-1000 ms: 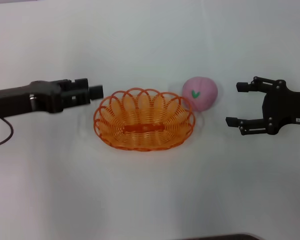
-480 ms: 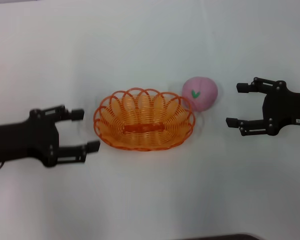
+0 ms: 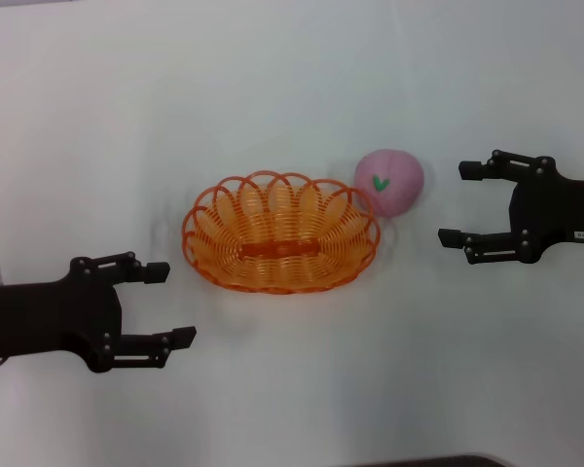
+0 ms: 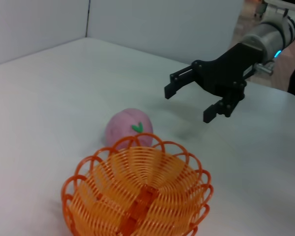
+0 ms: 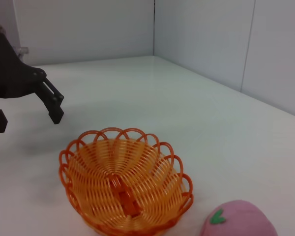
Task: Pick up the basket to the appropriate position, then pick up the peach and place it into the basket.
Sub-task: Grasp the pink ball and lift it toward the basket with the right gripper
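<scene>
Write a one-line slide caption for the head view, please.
Orange basket on the white table, pink peach touching its rim; open left tool and right tool wait at either side.

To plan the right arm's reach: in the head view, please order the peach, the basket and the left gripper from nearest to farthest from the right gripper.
1. Peach, just beside the right gripper.
2. Basket, at the centre.
3. Left gripper, far side, nearer the robot.

basket (image 3: 281, 233): looped orange plastic wire, slightly glossy
peach (image 3: 390, 181): pink, matt, soft-looking skin
table (image 3: 292, 88): smooth white, faint sheen
grippers: matt black
</scene>
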`<state>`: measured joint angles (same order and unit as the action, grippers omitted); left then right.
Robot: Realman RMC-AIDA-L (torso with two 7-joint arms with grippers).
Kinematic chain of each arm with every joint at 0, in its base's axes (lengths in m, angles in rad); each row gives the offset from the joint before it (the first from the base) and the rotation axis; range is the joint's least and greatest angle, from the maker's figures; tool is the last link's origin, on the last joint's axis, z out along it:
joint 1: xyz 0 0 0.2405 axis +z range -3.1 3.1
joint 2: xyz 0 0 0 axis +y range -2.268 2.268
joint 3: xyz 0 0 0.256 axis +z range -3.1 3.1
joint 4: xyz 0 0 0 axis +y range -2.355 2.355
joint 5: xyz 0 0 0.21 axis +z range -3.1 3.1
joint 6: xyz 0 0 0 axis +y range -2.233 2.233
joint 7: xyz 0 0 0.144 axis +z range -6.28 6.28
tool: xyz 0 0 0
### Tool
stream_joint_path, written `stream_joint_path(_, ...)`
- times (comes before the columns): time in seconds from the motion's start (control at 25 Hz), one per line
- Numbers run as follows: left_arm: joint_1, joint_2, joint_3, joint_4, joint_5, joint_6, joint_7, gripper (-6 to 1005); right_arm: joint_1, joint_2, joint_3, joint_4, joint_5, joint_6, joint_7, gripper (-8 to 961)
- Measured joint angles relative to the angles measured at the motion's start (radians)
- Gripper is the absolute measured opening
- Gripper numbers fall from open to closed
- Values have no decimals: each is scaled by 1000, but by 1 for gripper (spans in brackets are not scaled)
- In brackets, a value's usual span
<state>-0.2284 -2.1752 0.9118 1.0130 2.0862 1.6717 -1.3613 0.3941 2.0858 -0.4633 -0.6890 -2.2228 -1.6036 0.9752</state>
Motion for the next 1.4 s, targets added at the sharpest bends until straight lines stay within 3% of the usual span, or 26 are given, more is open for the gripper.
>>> stream_joint_path(0.48,0,0,-7,-41,-18,-15,38,846,-1,-5,0,3,0,-16,73,938)
stream_joint_path(1.0,1,1,-28,-39,-41,22,33,847,81,-28,-15,-266,-80,-111,803,938)
stream_joint_path(1.4,3,2,-32,-39,-42,36,33,846,200,-27,-73,-427,-249,-142,1112,938)
